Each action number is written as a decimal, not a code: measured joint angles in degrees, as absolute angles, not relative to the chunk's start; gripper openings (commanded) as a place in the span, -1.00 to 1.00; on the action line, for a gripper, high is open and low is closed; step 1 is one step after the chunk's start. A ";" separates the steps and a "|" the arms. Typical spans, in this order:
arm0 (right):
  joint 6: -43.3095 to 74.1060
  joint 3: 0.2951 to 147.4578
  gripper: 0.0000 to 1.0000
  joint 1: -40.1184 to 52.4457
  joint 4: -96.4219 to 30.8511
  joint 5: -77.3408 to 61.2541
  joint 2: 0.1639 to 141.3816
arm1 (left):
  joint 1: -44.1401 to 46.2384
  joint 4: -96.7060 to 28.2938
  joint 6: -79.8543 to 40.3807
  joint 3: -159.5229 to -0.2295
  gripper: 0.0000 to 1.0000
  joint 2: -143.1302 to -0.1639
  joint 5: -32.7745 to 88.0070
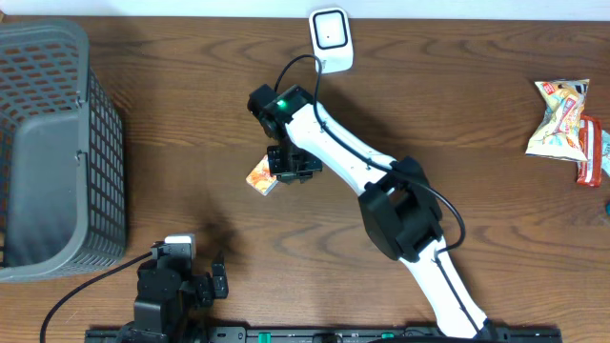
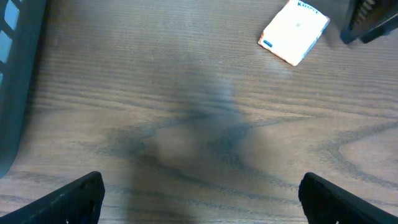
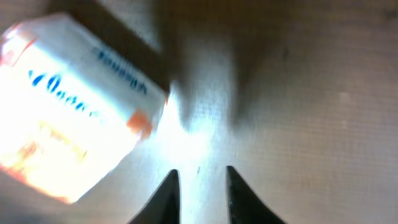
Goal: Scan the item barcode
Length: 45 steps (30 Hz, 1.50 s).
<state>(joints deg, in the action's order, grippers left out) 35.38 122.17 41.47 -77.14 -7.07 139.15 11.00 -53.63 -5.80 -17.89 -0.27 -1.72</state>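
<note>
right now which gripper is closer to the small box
Right. The right gripper is just beside the small box, which lies off to one side, not between its fingers. The left gripper is farther back, with bare table between them.

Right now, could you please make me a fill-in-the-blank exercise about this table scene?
1. The small box lies on the ____, outside the basket.
2. The scanner has the colour ____.
3. Between its fingers, the right gripper holds ____.
Missing words: table; white; nothing.
</note>
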 measured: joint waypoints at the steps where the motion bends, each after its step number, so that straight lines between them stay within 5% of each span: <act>1: 35.86 122.17 -0.28 41.41 -77.60 -7.42 138.61 | 11.00 -53.60 -5.80 -17.89 0.99 -0.27 -1.72; 5: 38.44 122.19 0.13 41.21 -77.60 -8.47 136.53 | 11.00 -53.60 -5.80 -17.89 0.99 -0.27 -1.72; 19: 48.29 122.19 0.05 42.98 -68.66 -8.21 136.09 | 11.00 -53.60 -5.80 -17.89 0.99 -0.27 -1.72; 24: 51.83 122.19 -0.14 44.84 -68.10 -5.98 136.09 | 11.00 -53.63 -5.80 -17.89 0.99 -0.27 -1.72; 45: 56.23 117.71 -0.15 47.62 -61.87 -1.45 136.09 | 11.00 -53.60 -5.80 -17.89 0.99 -0.27 -1.72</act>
